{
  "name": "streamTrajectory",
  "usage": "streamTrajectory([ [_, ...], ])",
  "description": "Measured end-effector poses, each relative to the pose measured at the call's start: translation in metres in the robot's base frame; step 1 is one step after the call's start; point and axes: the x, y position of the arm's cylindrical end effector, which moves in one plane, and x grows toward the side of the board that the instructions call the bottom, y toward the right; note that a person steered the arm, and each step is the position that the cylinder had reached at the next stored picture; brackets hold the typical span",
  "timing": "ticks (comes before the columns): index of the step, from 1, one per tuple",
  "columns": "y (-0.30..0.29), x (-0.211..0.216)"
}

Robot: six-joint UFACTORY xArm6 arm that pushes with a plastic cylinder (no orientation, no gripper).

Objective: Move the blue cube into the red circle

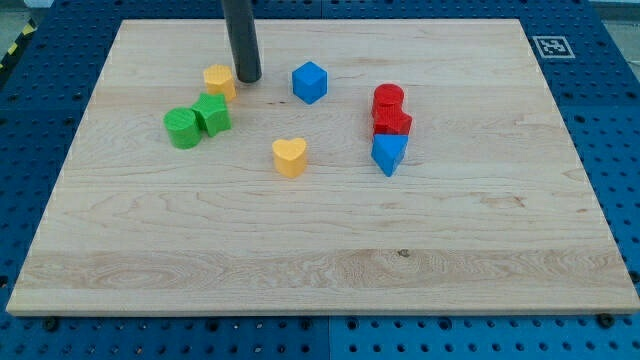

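Blocks on our pale wooden board (pixel 320 250): blue cube (pixel 310 82), red cylinder (pixel 388 99); my tip (pixel 248 78), jawless, beside yellow block (pixel 219 80).

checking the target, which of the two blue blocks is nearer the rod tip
The blue cube, right of my tip near the view's top. The blue triangular block sits farther right, below the red blocks.

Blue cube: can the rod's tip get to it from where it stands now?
Probably yes. My tip rests just right of the yellow block, and bare board lies between it and the blue cube further to the view's right. No block stands in that gap.
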Motion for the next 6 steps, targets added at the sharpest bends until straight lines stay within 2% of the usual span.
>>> streamTrajectory([
  [4, 0.067, 0.015],
  [6, 0.124, 0.017],
])
